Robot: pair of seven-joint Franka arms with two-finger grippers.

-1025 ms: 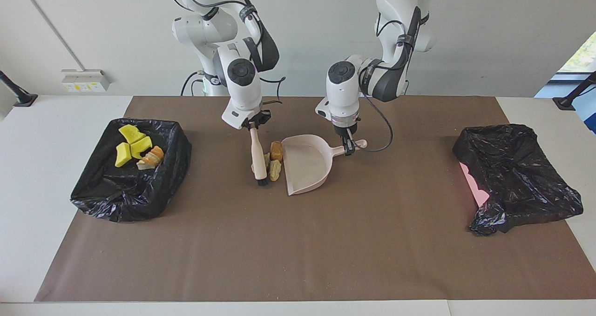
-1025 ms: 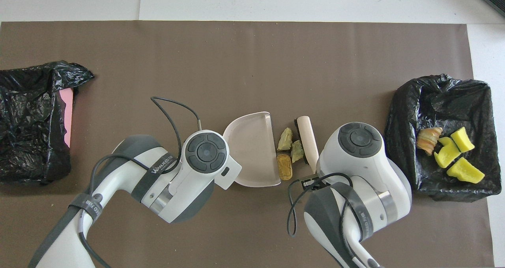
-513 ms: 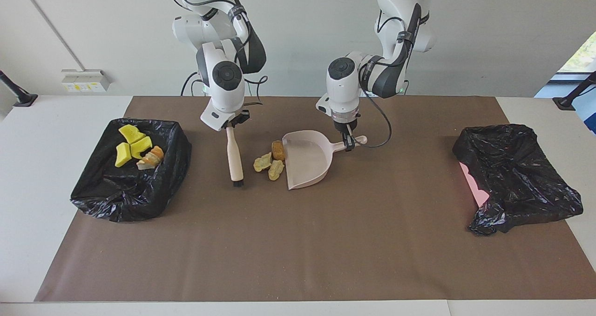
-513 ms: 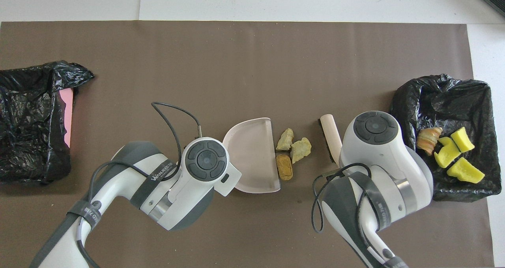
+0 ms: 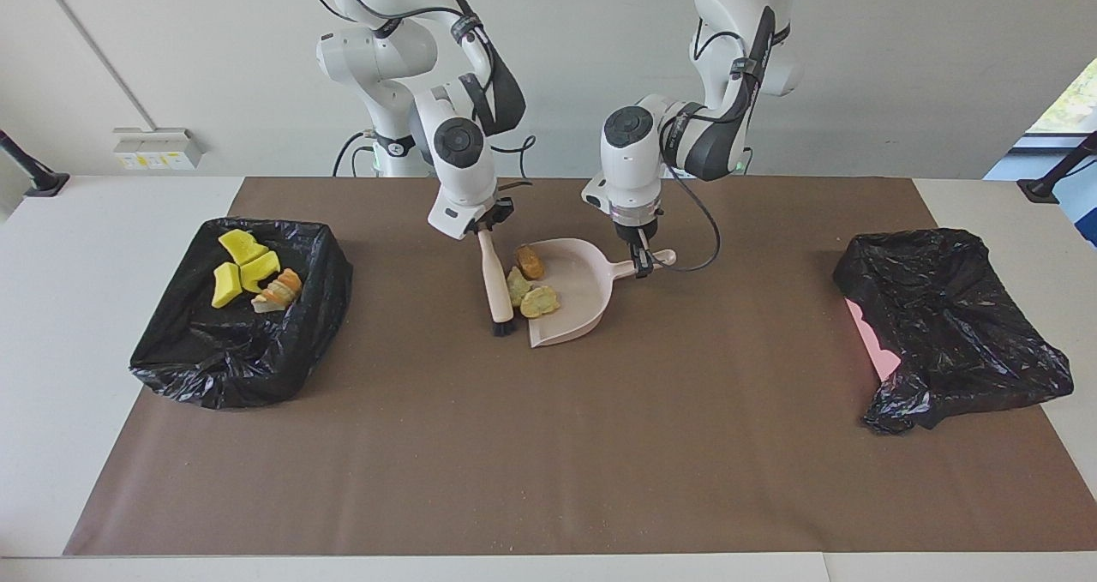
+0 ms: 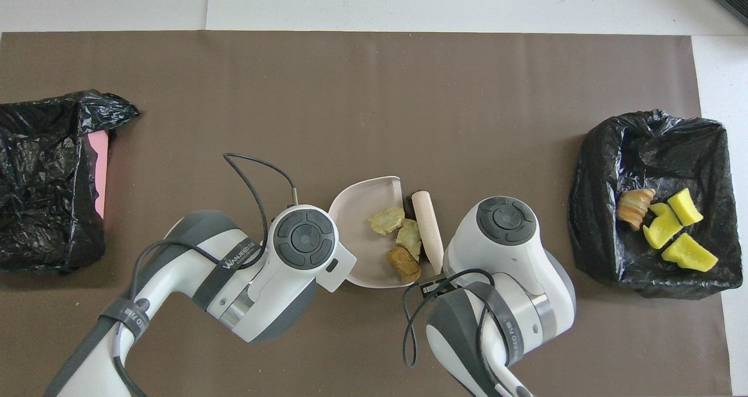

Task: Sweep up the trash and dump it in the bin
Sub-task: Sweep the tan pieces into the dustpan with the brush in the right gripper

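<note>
**Sweeping trash into dustpan**

Holding four chunks, the black-lined bin (image 5: 240, 308) sits at the right arm's end of the brown mat (image 5: 566, 445). Left gripper (image 5: 641, 261) is clamped on the pink dustpan (image 5: 570, 295) handle; three trash chunks (image 5: 533, 289) lie in the pan. Right gripper (image 5: 485, 222) is closed on the brush (image 5: 496, 284), bristles down at the pan's mouth.

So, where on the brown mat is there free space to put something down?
Free: the wide strip of mat farther from the robots than the dustpan, and the stretches between dustpan and each black-lined bin. Crowded: the middle, where brush, dustpan, left gripper and right gripper meet.
</note>
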